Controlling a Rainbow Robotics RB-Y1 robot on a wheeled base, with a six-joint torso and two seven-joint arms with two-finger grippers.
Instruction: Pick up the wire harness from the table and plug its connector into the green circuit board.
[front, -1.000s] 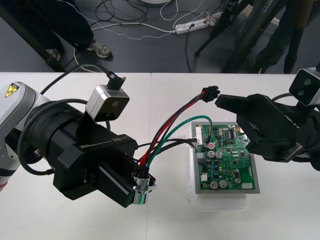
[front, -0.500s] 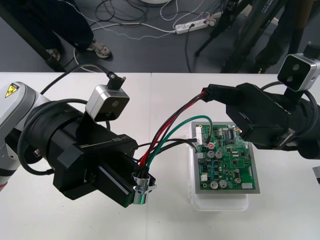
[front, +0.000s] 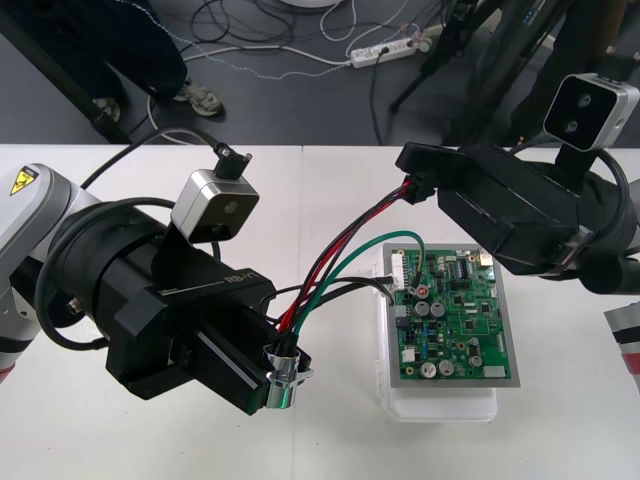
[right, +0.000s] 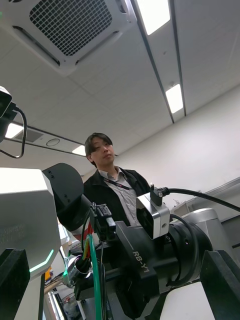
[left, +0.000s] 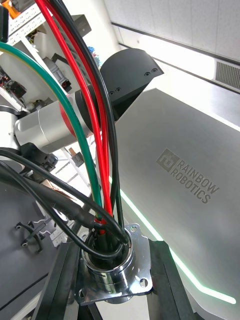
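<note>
— While the harness (front: 298, 312) is off the table (front: 560, 430), how are your arms set?

— My left arm reaches in well above the table, its wrist roughly level, beside the left edge of the green circuit board (front: 455, 325). My left gripper (front: 283, 385) is clamped on the socket (front: 283, 372), with the flange squeezed between the black fingers (left: 165, 285).

— And the other end?

— From the socket the wires (left: 97, 130) arc up to the plug (front: 420, 190), which is in the air just past the board's far-left corner, not in the board. My right arm comes in beyond the board's far edge. I see my right gripper (front: 412, 170) at the plug, fingers (right: 12, 285) spread wide. I can't tell whether either one touches it.
</note>
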